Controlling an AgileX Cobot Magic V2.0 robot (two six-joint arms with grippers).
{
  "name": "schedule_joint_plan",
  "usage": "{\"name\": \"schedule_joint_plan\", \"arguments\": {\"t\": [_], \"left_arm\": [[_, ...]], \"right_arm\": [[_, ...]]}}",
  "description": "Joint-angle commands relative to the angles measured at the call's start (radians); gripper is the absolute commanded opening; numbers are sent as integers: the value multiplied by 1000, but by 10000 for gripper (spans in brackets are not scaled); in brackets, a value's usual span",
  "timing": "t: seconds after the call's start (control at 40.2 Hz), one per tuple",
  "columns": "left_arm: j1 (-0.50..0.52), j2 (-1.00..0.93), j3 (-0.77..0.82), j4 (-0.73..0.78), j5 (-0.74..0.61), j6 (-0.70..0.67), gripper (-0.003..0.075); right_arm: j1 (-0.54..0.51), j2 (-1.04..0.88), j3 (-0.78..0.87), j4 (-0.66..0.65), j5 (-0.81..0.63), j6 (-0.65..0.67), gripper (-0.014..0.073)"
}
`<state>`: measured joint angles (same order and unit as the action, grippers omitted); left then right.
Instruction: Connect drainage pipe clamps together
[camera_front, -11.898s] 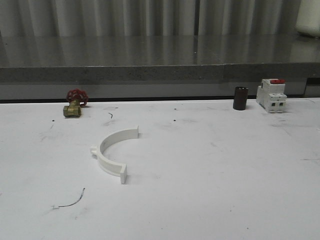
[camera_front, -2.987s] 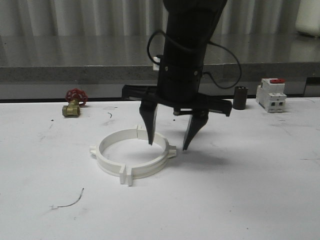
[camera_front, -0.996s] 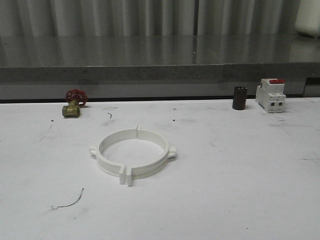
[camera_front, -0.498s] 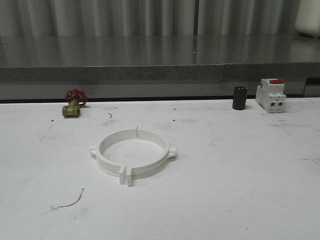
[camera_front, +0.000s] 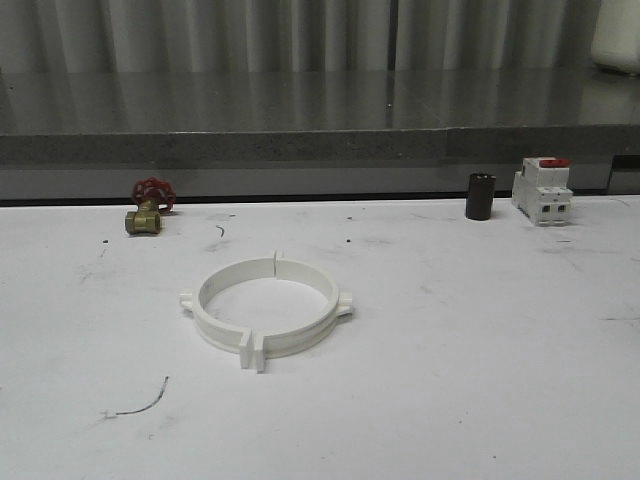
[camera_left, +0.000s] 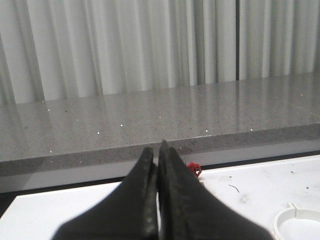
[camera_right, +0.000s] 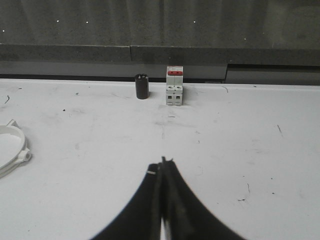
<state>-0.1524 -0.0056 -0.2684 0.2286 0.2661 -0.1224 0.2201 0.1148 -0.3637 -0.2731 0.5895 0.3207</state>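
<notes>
The two white drainage pipe clamps (camera_front: 265, 313) lie flat on the white table left of centre, their end tabs meeting front and back so that they form a closed ring. A piece of that ring (camera_left: 299, 224) appears in the left wrist view, and another piece (camera_right: 11, 147) in the right wrist view. My left gripper (camera_left: 156, 152) is shut with nothing between its black fingers, held away from the ring. My right gripper (camera_right: 162, 164) is also shut and empty, above bare table well clear of the ring.
At the back left of the white table (camera_front: 450, 350) sits a brass valve with a red handle (camera_front: 148, 207). A dark cylinder (camera_front: 480, 196) and a white circuit breaker with a red switch (camera_front: 543, 190) stand at the back right. A grey stone ledge (camera_front: 320, 145) runs behind the table.
Within the last second nothing on the table has moved. Earlier only one half-ring lay on the table; three seconds ago an open black gripper stood over the joined ring, and it has since withdrawn.
</notes>
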Motion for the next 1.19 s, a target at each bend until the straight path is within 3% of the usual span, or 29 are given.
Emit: {"name": "schedule_joint_plan", "arguments": {"t": [0.0, 0.149, 0.448, 1.17], "left_arm": [[8, -10, 7, -65, -72, 29, -20], [63, -21, 99, -255, -92, 218, -20], [122, -21, 280, -260, -220, 218, -20], [122, -21, 274, -265, -180, 218, -20]], "right_arm": [[-1, 11, -23, -26, -80, -11, -69], [-1, 11, -23, -26, -79, -11, -69], [-1, 11, -23, -26, -80, -11, -69], [-1, 11, -23, -26, -79, -11, -69]]}}
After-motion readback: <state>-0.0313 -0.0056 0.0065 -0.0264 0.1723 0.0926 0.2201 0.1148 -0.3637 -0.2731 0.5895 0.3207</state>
